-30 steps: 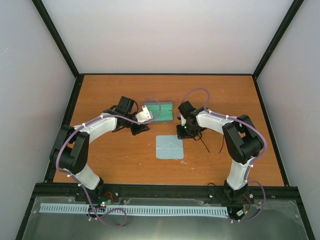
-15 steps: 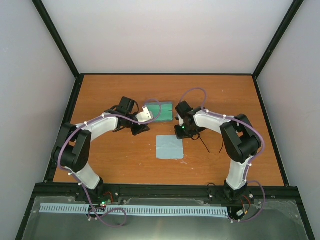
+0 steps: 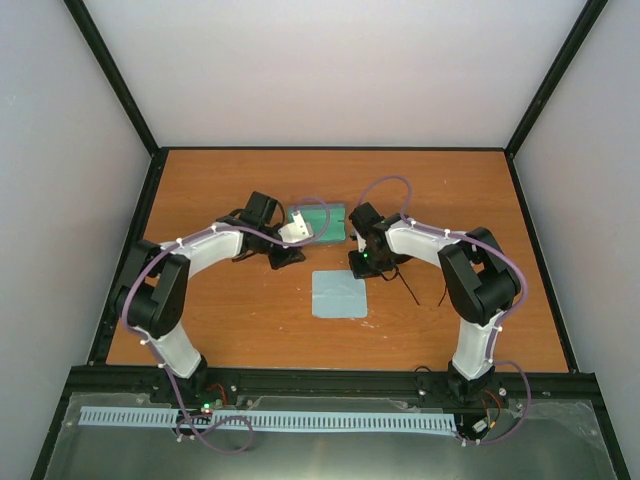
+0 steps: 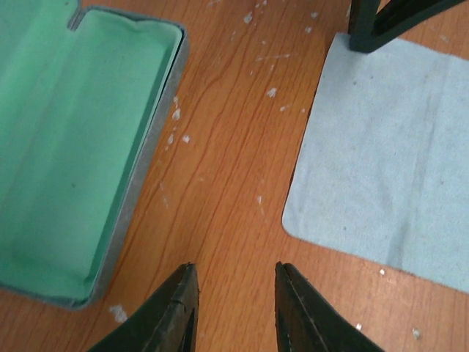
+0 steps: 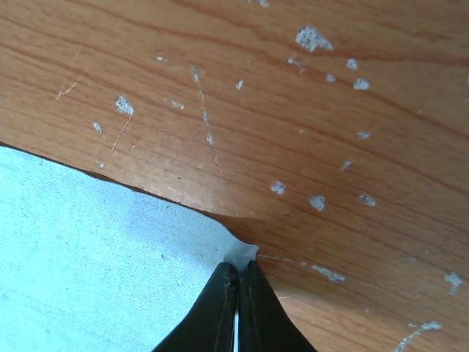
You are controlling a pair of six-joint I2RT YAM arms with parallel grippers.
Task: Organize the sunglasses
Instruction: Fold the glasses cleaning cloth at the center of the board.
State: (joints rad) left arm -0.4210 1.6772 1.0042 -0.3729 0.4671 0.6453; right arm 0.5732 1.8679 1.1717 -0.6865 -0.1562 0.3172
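Of the sunglasses [image 3: 410,290] only thin black temple arms show on the table, right of my right wrist; the lenses are hidden under that arm. My right gripper [image 3: 360,268] [image 5: 238,265] is shut on the far right corner of the pale blue cloth [image 3: 339,293] [image 5: 88,249], and that corner is puckered up. The blue-grey case [image 3: 318,222] [image 4: 66,147] lies open, green lining up. My left gripper [image 3: 287,257] [image 4: 234,268] stands open over bare wood between case and cloth, holding nothing.
The wooden table [image 3: 240,320] is ringed by a black frame with pale walls on three sides. In the left wrist view, the right gripper's dark finger [image 4: 366,29] stands at the cloth's top edge. Pale scuffs fleck the wood.
My right gripper has closed onto the cloth's corner. The left arm has shifted slightly right, toward the case, with its jaws unchanged.
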